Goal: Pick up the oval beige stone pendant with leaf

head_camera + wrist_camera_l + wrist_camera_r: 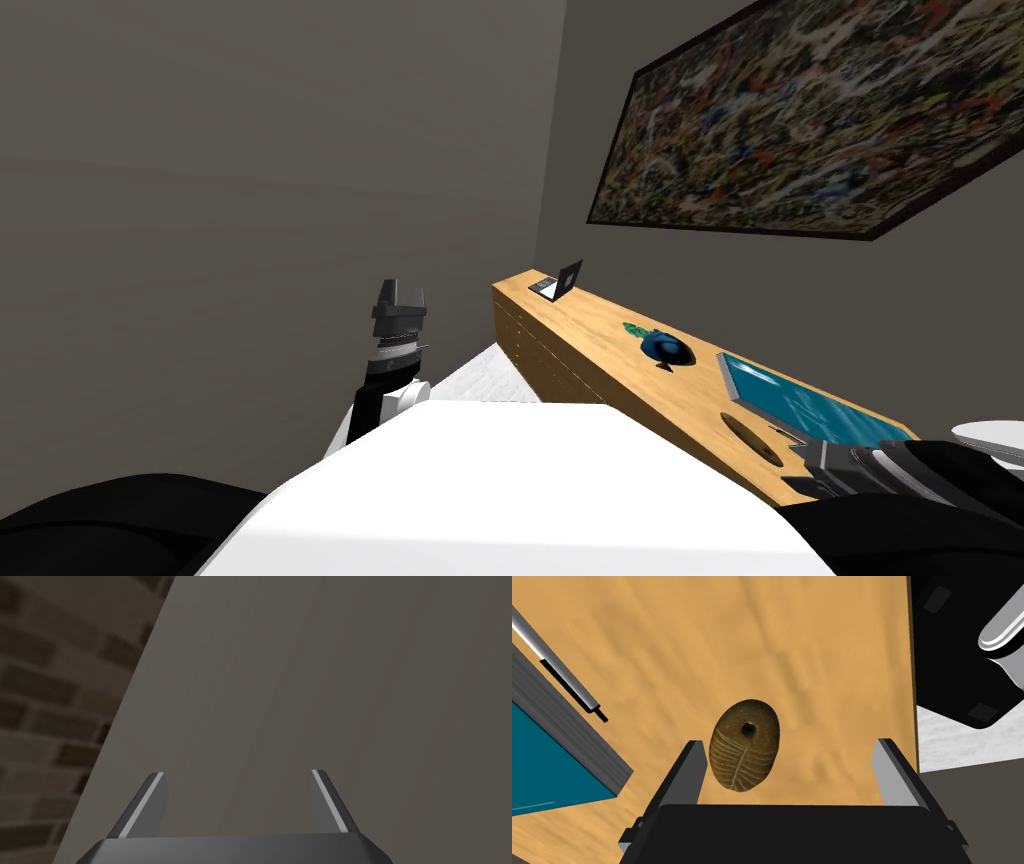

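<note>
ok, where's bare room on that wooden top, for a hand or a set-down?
Bare wood: the long stretch of the wooden top between the laptop and the blue ornament; also beyond the pendant, and between it and the top's near edge. Crowded: the teal panel and a thin rod sit close on the pendant's other side, by the open right gripper.

Both arms out front, both sets of jaws open.
L arm (pixel 385 400): forearm raised steeply, white sleeve below, dark wrist w/ ribbed rings above, L jaws at the top pointing up and fwd; its two fingers (pixel 145 806) stand well apart, roughly parallel. R arm (pixel 930 465): low on the R side, forearm near level, dark w/ grey wrist rings, R jaws aimed inward and down; its fingers (pixel 684 776) spread wide too, pressing on nothing.
</note>
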